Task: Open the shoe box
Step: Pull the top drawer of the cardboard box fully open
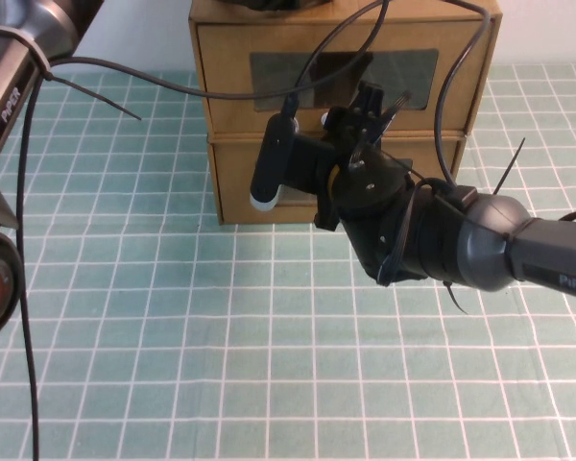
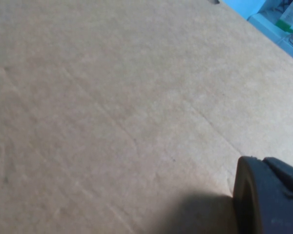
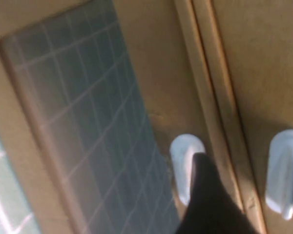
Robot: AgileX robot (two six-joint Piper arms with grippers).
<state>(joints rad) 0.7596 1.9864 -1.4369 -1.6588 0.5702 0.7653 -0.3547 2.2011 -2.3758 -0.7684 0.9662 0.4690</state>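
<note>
Two shoe boxes stand at the back of the table [image 1: 173, 336], the top shoe box [image 1: 346, 67] right on the bottom shoe box [image 1: 269, 182]. The right arm [image 1: 499, 254] comes in from the right. The right gripper [image 1: 379, 101] is up against the front of the boxes, near the middle. Its fingertips [image 3: 185, 156] sit apart, one on each side of a line in that front. The left arm [image 1: 19, 77] is at the far left edge. The left gripper [image 2: 271, 200] is very close to a flat box side.

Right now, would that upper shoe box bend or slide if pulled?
The upper shoe box probably flexes: thin cardboard with a window. Light-looking, it may slide on the lower shoe box. The left gripper sits close to plain cardboard, perhaps steadying; the right gripper, open, faces the front seam.
</note>
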